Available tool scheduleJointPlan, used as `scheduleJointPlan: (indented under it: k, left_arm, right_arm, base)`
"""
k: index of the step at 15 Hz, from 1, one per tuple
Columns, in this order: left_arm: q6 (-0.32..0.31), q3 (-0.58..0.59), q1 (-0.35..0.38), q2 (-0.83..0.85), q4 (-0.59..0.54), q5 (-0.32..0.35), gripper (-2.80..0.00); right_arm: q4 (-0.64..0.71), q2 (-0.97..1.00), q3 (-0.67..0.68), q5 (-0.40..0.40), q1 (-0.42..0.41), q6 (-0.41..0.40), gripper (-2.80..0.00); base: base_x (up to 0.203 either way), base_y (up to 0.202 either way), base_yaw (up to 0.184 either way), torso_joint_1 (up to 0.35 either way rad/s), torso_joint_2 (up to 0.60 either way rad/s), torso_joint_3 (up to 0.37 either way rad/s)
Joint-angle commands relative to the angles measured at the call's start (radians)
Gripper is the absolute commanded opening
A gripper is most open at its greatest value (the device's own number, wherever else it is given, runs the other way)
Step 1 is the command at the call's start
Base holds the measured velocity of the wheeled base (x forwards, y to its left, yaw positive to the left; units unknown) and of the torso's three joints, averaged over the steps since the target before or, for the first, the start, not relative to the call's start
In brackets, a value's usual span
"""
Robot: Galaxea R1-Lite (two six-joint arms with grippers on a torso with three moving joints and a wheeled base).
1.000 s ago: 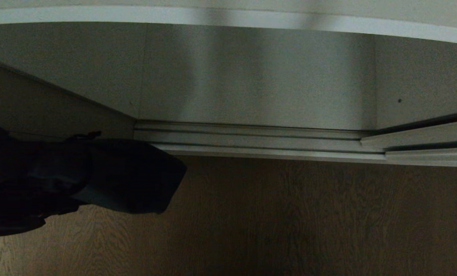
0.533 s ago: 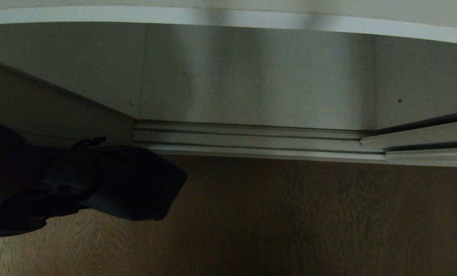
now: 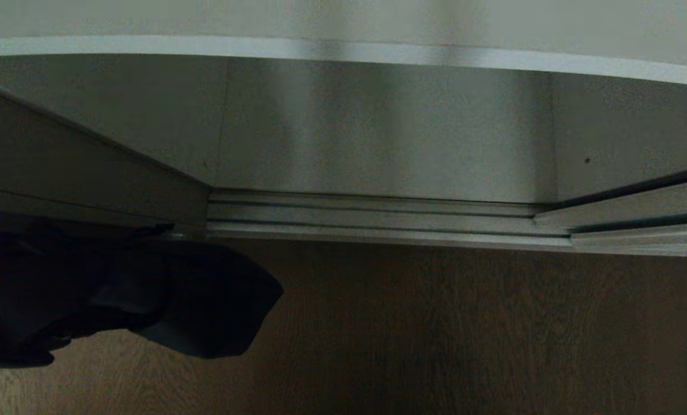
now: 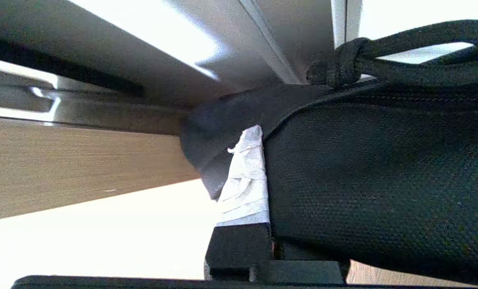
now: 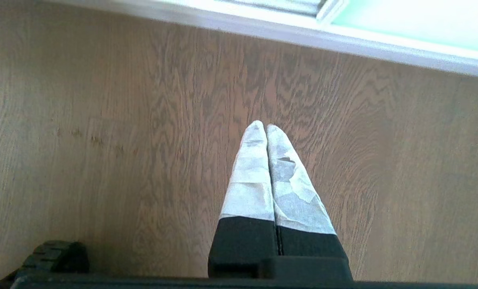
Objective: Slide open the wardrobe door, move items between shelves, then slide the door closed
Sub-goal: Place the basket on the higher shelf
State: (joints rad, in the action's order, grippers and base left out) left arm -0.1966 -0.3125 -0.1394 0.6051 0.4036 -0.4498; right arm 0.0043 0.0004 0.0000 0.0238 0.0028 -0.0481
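A black cloth bundle (image 3: 147,294) with a knotted black cord (image 4: 335,66) hangs at the lower left of the head view, in front of the wardrobe's bottom corner. My left gripper (image 4: 259,132) is shut on the bundle; one white-taped finger (image 4: 245,176) shows and the woven black fabric (image 4: 375,180) covers the other. A grey shelf with a white front edge (image 3: 343,51) spans the top of the head view. My right gripper (image 5: 266,126) is shut and empty above the wood floor. The aqua glass of the sliding wardrobe door (image 5: 415,24) shows in the right wrist view.
A ribbed silver floor track (image 3: 378,213) runs along the base of the open grey compartment (image 3: 389,132). Silver frame rails (image 3: 637,204) come in from the right. A slanted grey panel (image 3: 61,161) stands at the left. Brown wood floor (image 3: 464,328) fills the foreground.
The whole head picture has shifted down a little, so the camera has moved. The black bundle stays held at the left, slightly lower against the track.
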Motion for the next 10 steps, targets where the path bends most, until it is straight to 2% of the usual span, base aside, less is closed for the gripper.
scheduleJointPlan:
  k: [1, 10]
  left_arm:
    - [0.002, 0.002, 0.0, -0.005, 0.003, -0.001, -2.8]
    - [0.002, 0.001, 0.0, -0.024, 0.0, 0.02, -2.8]
  right_arm:
    - [0.0, -0.002, 0.001, 0.001, 0.0, -0.001, -2.8]
    - [0.0, -0.002, 0.0, 0.001, 0.0, -0.001, -2.8]
  base:
    - [0.0, 0.0, 0.0, 0.002, 0.0, 0.188]
    - [0.0, 0.0, 0.0, 0.002, 0.0, 0.204]
